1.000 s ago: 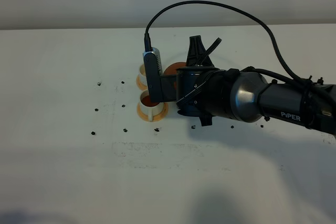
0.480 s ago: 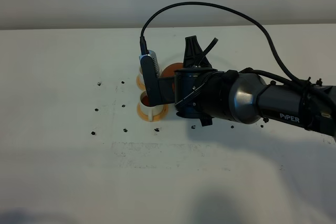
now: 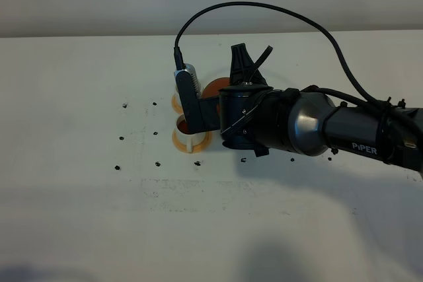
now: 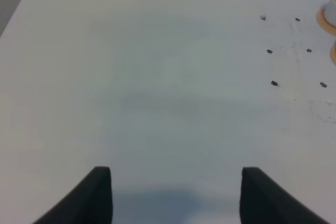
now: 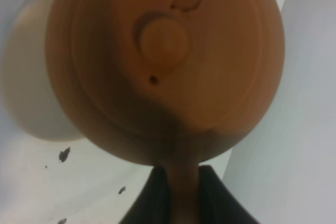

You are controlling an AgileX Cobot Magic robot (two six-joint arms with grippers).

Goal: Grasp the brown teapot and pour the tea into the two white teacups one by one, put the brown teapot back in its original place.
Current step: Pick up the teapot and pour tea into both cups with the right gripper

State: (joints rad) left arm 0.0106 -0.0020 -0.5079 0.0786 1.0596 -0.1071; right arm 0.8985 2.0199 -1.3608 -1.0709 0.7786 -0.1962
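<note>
My right gripper [image 5: 184, 184] is clamped on the handle of the teapot [image 5: 168, 61], holding it over the cups. In the last second it has edged slightly to the left. My arm hides the spout and what is in the far cup. The pale disc [image 5: 29, 93] is probably the teapot's coaster. My left gripper [image 4: 176, 195] hangs open.

Left end effector [image 4: 176, 171] fingers spread, white table [image 4: 157, 77], black marks [image 4: 273, 83], orange coaster edge [image 4: 325, 19]
</note>
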